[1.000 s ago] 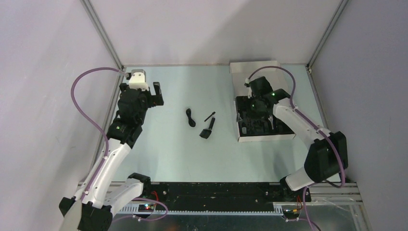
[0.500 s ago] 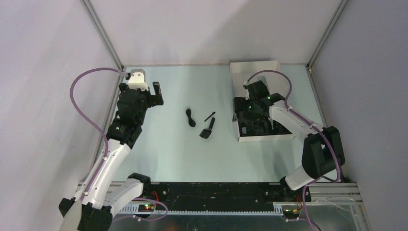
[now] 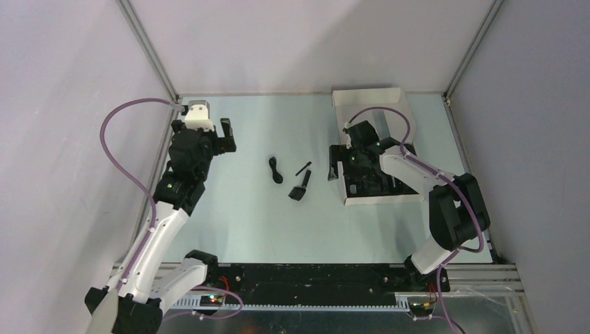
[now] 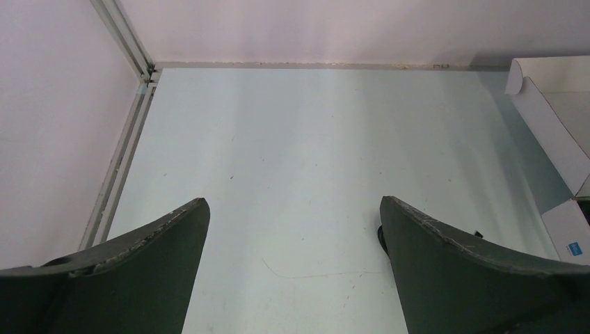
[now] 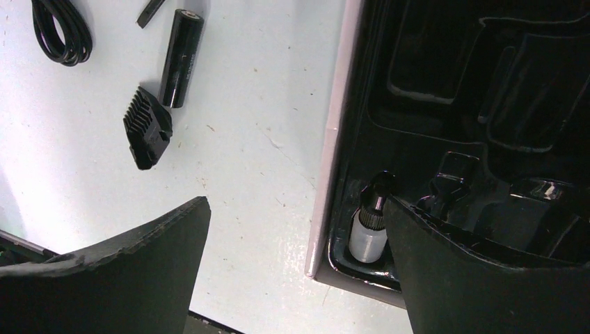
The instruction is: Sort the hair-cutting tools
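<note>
The open box [image 5: 332, 160] sits with its wall between the spread, empty fingers of the right gripper [image 5: 296, 223], its moulded tray [image 5: 452, 139] under the right finger, probably ready to take each tool in its own recess. Past the left finger lie the comb guard, black cylinder, coiled cord [image 5: 62, 31] and stick-brush [image 5: 149, 10]. The left gripper [image 4: 292, 216] hangs wide open, holding nothing, over the table [image 4: 299, 139].

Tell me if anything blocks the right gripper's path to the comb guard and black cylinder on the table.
Nothing visible does. The open right gripper hangs over the box wall facing the comb guard and black cylinder; only bare table lies between them.
</note>
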